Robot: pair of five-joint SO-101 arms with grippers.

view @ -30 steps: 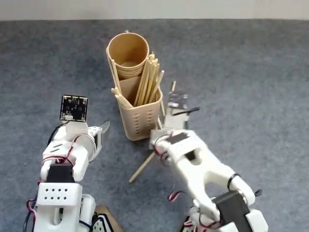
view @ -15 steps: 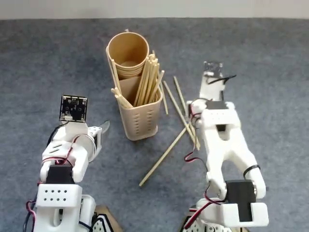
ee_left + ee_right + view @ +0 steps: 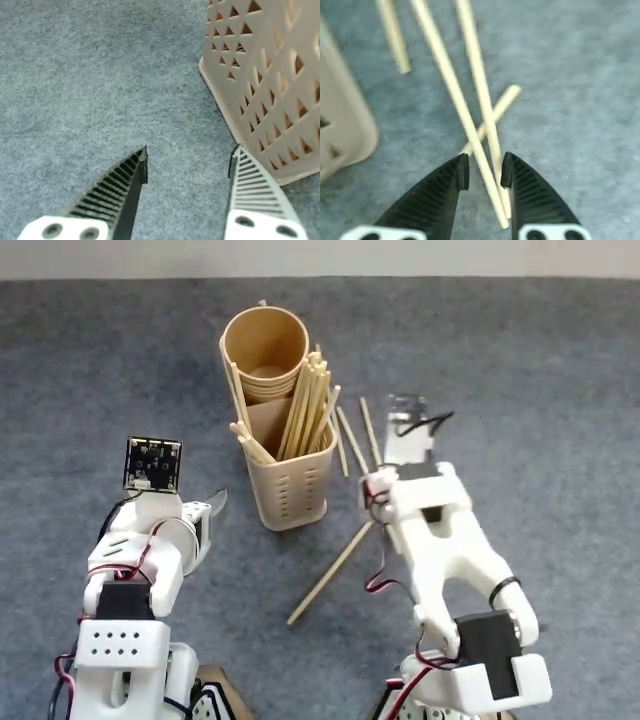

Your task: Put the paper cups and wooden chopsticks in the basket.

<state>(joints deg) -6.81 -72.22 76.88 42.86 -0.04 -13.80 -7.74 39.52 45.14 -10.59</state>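
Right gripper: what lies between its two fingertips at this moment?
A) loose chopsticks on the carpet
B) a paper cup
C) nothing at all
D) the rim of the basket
A: in the right wrist view, the right gripper has one tip on each side of two chopsticks lying on the carpet.

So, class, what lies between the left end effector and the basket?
Nothing: the stretch between the left end effector and the basket is bare carpet, as the left wrist view and the high view both show.
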